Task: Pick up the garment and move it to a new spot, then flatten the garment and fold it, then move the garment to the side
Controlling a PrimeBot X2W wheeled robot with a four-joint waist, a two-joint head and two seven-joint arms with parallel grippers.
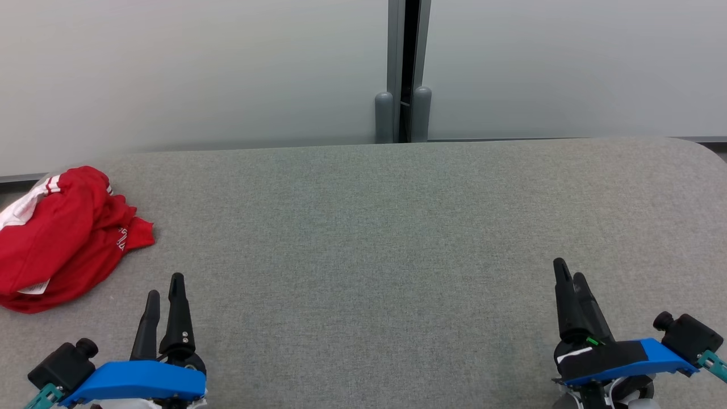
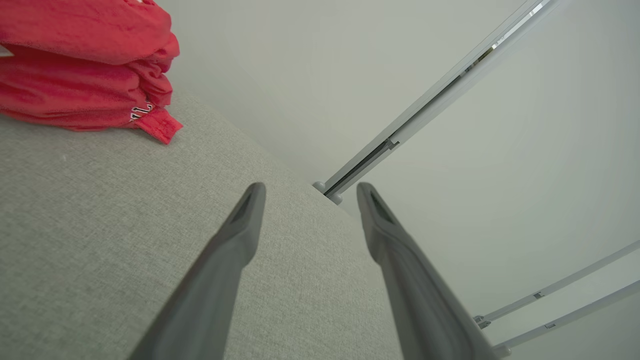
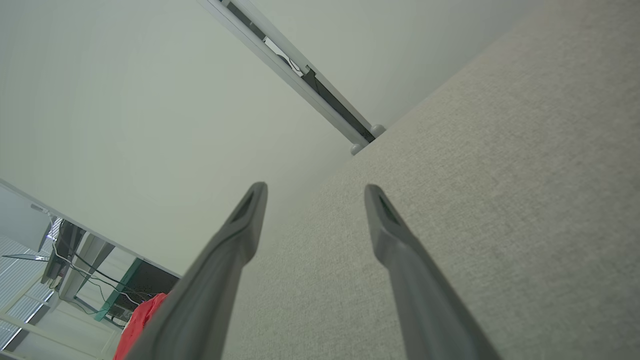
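A crumpled red garment (image 1: pixel 62 238) with white trim lies in a heap at the far left edge of the grey table (image 1: pixel 363 238). It also fills the upper left corner of the left wrist view as the red garment (image 2: pixel 85 65), and a sliver of it (image 3: pixel 137 325) peeks past a finger in the right wrist view. My left gripper (image 1: pixel 164 287) hovers open at the lower left, just right of and nearer than the heap, with nothing between its fingers (image 2: pixel 240 235). My right gripper (image 1: pixel 569 272) stands open at the lower right, far from the cloth.
Pale frosted wall panels stand behind the table, with a dark gap and two grey posts (image 1: pixel 402 116) at the back centre. The table's far right corner (image 1: pixel 701 149) is rounded. Desks and cables (image 3: pixel 75 260) show beyond the table's left end.
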